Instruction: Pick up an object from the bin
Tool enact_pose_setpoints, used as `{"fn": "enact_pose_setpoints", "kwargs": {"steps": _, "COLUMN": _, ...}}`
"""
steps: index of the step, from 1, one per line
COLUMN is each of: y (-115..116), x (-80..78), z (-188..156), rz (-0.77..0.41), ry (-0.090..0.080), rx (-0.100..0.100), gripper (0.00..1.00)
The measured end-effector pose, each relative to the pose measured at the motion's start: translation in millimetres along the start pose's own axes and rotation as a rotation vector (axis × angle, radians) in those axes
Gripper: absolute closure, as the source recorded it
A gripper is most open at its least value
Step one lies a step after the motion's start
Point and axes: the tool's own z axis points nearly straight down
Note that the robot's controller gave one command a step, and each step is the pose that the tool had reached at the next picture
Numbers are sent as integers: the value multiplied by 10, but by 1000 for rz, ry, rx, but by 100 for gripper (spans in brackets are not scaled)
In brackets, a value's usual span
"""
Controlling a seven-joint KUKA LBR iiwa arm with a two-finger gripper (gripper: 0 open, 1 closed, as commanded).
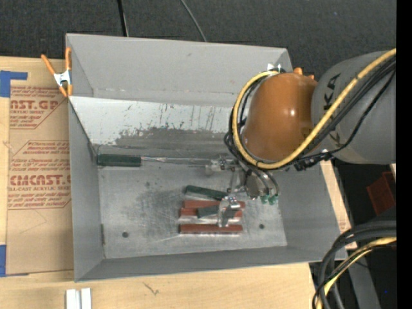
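Reaching in: the arm (360, 108) enters from three o'clock, and its orange cover (280, 118), ringed by yellow and black cables (241, 118), hangs over the bin's three o'clock half
Bin: grey metal bin (174, 63), floor scuffed and darkened about the middle
Gripper position: the gripper (227, 212) is low over the floor, just to four o'clock of the floor's centre, at the three o'clock end of a small heap
Grip state: cannot tell; the tip is seen against the heap, and the view does not settle whether it is released or clenched
Task thing: two red-brown bars lying side by side along the nine-to-three line; the two bars are about the same length; the gripper stands over their three o'clock ends; contact cannot be told
Heap, remainder: a dark green strip (201, 190) at twelve o'clock of the bars, slightly tilted; a dark piece (207, 213) between the two bars
Far wall foot: a long tool with its dark green handle (119, 161) at ten o'clock and a thin metal shaft (174, 162) running toward three o'clock
Hose fittings: small green fittings on the gripper's own hoses at its three o'clock, apart from the heap
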Motion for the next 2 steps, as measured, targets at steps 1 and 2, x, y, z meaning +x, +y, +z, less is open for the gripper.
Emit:
{"fn": "enact_pose_setpoints", "kwargs": {"steps": 1, "y": -119, "x": -482, "z": 1146, "rz": -7, "ry": 9, "rx": -2, "gripper": 100}}
{"fn": "enact_pose_setpoints", "kwargs": {"steps": 2, "y": -120, "x": -482, "z": 1146, "rz": -7, "ry": 9, "rx": -2, "gripper": 100}}
